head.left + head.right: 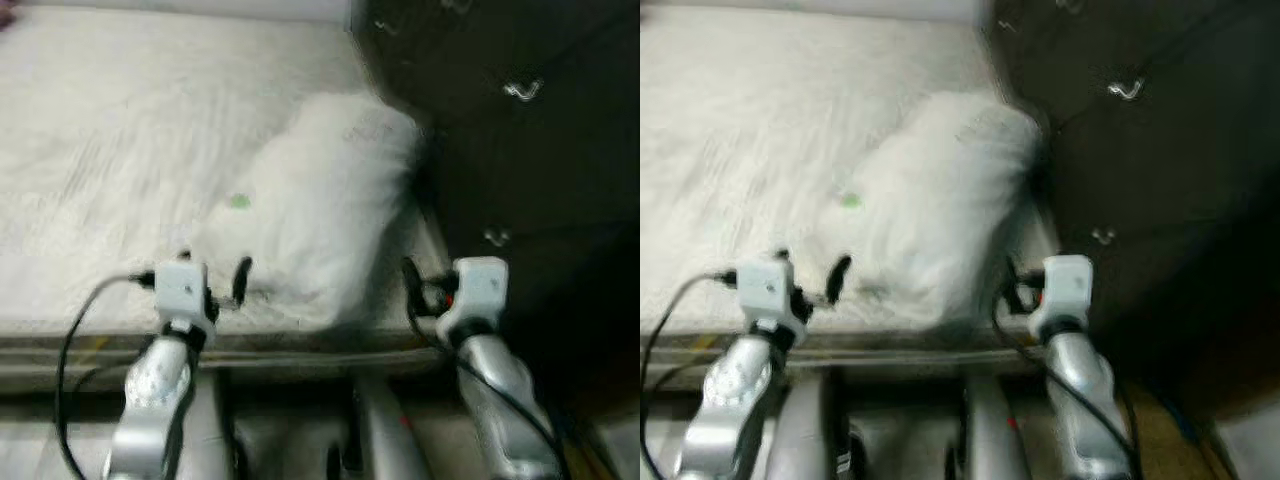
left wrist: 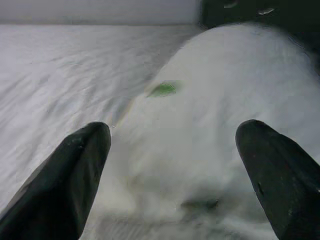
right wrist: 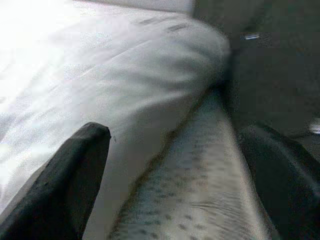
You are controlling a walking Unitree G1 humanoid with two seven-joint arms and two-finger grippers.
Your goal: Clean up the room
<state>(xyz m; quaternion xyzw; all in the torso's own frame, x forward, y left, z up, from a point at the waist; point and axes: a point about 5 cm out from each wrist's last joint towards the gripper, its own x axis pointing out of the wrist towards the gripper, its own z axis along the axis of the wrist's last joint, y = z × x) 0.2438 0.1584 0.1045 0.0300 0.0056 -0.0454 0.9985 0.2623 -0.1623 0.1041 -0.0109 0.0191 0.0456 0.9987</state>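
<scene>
A white pillow [image 1: 320,200] with a small green mark [image 1: 238,202] lies on the right side of a pale mattress [image 1: 110,150], reaching close to its front edge. My left gripper [image 1: 213,270] hovers at the pillow's near left corner. Its two black fingers [image 2: 85,150] stand wide apart with nothing between them, pointing at the pillow [image 2: 215,125]. My right gripper [image 1: 425,285] is at the mattress's front right corner, just right of the pillow. It is open too, straddling the patterned mattress edge [image 3: 200,185]. The picture is blurred.
A dark padded headboard with shiny buttons [image 1: 522,90] stands tight against the bed's right side. The bed's front rail [image 1: 300,350] runs just below both wrists. The left part of the mattress is bare sheet.
</scene>
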